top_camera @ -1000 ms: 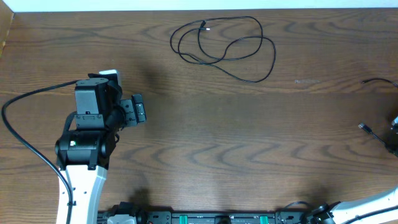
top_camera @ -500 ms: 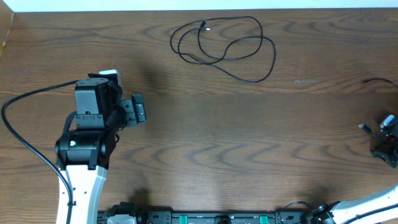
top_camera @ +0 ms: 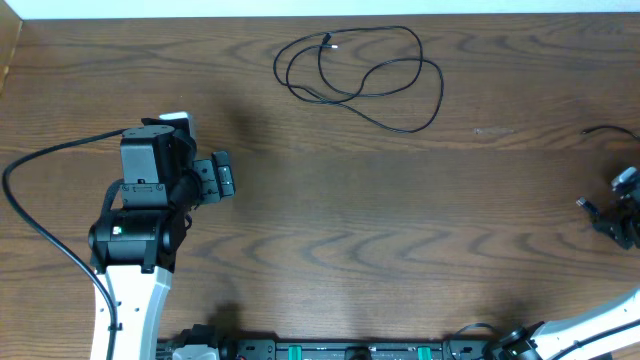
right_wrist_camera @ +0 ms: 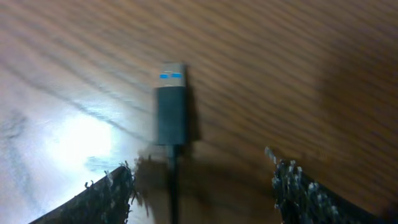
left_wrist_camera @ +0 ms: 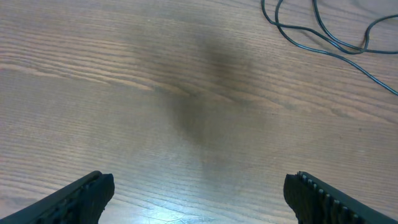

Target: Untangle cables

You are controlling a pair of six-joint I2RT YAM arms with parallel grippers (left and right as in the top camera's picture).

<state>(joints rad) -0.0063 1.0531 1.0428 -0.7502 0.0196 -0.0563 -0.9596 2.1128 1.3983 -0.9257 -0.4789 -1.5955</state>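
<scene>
Basically, on the surface the looped black cable lies at the far side, crossing itself, well apart from both arms. The left tool hovers wide and empty. The right tool sits at the right edge, wide around a flat plug, not touching it. Risk: the fingers pinch only the thin cord, or skid the plug away on closing.

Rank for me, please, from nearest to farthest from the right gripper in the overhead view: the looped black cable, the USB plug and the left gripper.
1. USB plug, just left of the right gripper.
2. looped black cable, far side, near the middle.
3. left gripper, over on the left.
</scene>
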